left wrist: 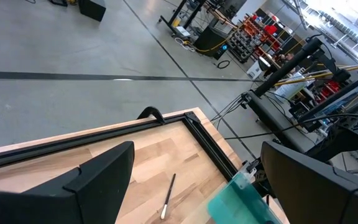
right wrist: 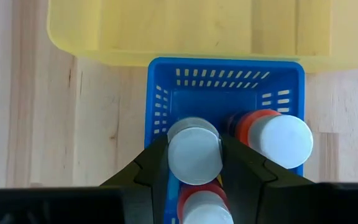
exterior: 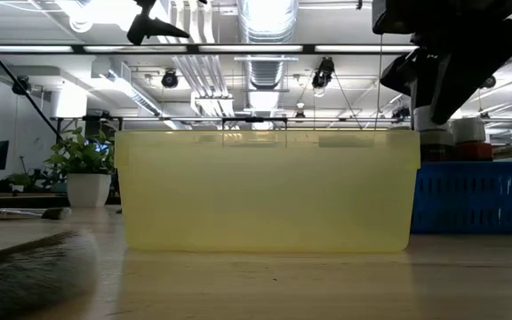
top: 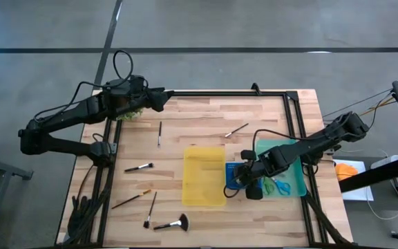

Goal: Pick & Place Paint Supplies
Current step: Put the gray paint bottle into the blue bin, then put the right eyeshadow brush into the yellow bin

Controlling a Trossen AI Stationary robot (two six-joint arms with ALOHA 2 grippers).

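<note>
My right gripper [right wrist: 194, 163] is over the small blue basket [right wrist: 225, 87], shut on a white-capped paint bottle [right wrist: 194, 152]. Two red bottles with white caps [right wrist: 281, 140] [right wrist: 204, 210] are in the same basket. The basket [top: 232, 176] stands between the yellow tray [top: 204, 175] and the green tray [top: 290, 173]. Several thin brushes [top: 159, 133] [top: 237, 130] [top: 139, 167] and a black fan brush [top: 173, 224] lie flat on the table. My left gripper [top: 159, 99] waits open, high over the far left corner, holding nothing. My right gripper pinches the bottle between its two fingers [right wrist: 157, 165], at the sides of the white cap [right wrist: 194, 134]. The fingers come from above, pointing steeply down. The bottle stands upright in the hold, inside the blue basket's outline; its lower end is hidden by the cap.
A leafy plant [top: 131, 111] sits at the far left corner under my left arm. Scissors [top: 280, 185] lie in the green tray. A black frame rail [top: 226, 93] runs along the table's far edge. Bare wood [top: 185, 128] shows between the brushes.
</note>
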